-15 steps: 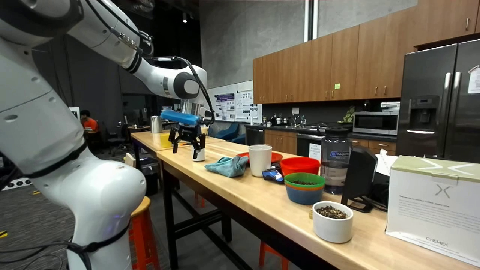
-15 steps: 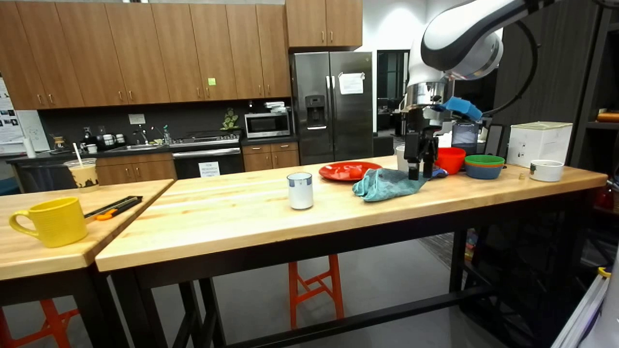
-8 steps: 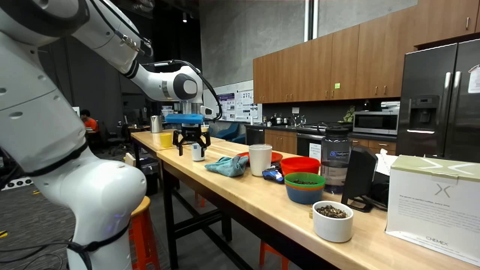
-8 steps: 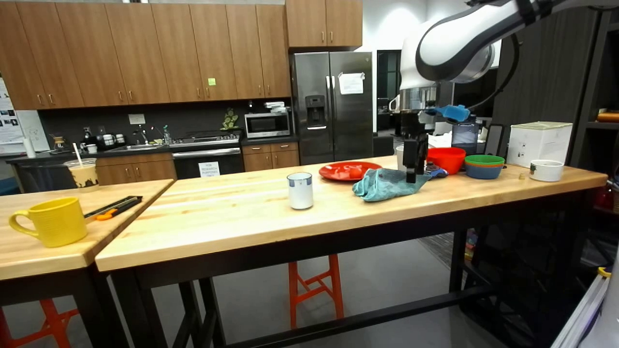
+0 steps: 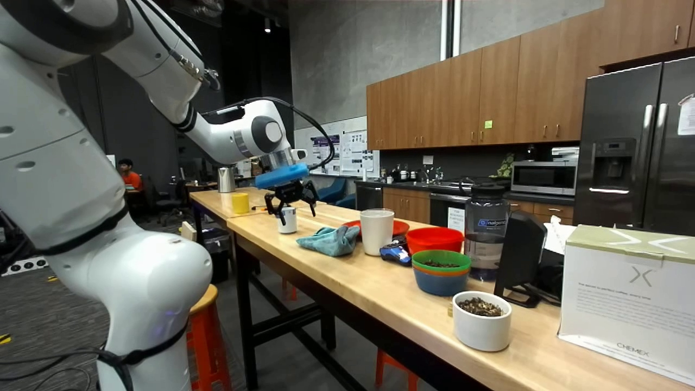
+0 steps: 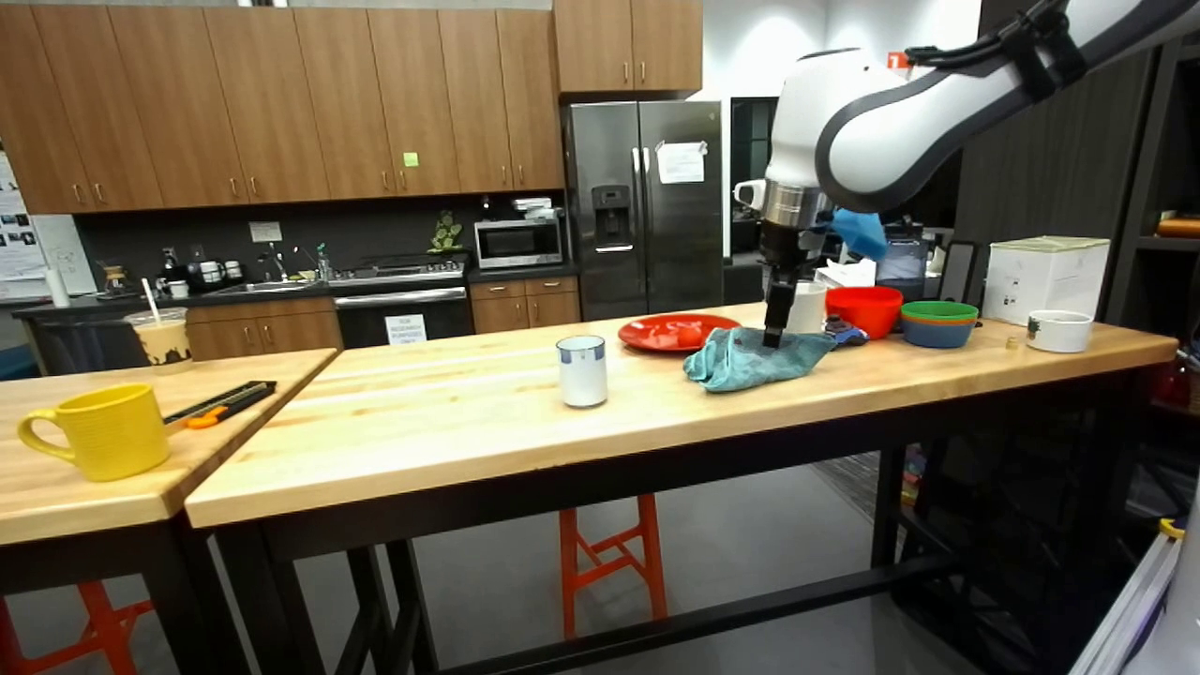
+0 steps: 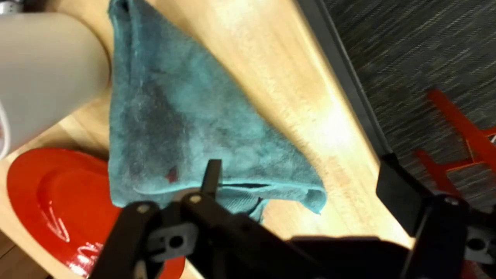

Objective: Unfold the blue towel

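Robotiq gripper [image 5: 298, 218] hanging tilted, jaws spread wide, and there's the blue towel [image 7: 217, 124], folded and rumpled on the wooden table [image 6: 450, 408], red plate [image 6: 645, 330] beyond, tall white cup [image 5: 376, 233] to its right

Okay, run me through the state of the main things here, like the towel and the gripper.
Blue towel: loosely folded, rumpled
Gripper: open, holding nothing
Water bottle: upright, capped
Green bowl: stacked uppermost, dark bits inside
White bowl: upright, brown bits inside
Tall white cup: upright
Small white cup: upright
Yellow mug: upright
Fridge: shut
Microwave: shut
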Tool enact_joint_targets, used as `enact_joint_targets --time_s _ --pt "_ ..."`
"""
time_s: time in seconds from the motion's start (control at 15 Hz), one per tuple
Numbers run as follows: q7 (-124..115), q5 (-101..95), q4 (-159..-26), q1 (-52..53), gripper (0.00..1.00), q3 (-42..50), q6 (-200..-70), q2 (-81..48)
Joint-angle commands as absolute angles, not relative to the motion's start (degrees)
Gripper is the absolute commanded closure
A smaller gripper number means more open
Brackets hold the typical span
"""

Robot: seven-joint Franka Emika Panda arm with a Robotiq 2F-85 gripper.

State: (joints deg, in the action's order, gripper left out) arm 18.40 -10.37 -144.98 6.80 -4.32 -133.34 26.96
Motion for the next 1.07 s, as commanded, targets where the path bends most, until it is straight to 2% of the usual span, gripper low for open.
enact_joint_targets --time_s 0.0,0.47,0.87,1.0 --pt "19.80 -19.57 -148.26 4.91 0.00 -4.42 -142.61 28.10" --pt "18.11 -29.05 -153.25 1.03 0.00 -4.31 -151.53 28.06" --pt "17.44 -32.92 -155.84 -1.37 0.00 -4.41 -154.30 27.14" --pt "19.19 -28.26 -155.78 1.41 0.00 -2.95 -151.77 27.07"
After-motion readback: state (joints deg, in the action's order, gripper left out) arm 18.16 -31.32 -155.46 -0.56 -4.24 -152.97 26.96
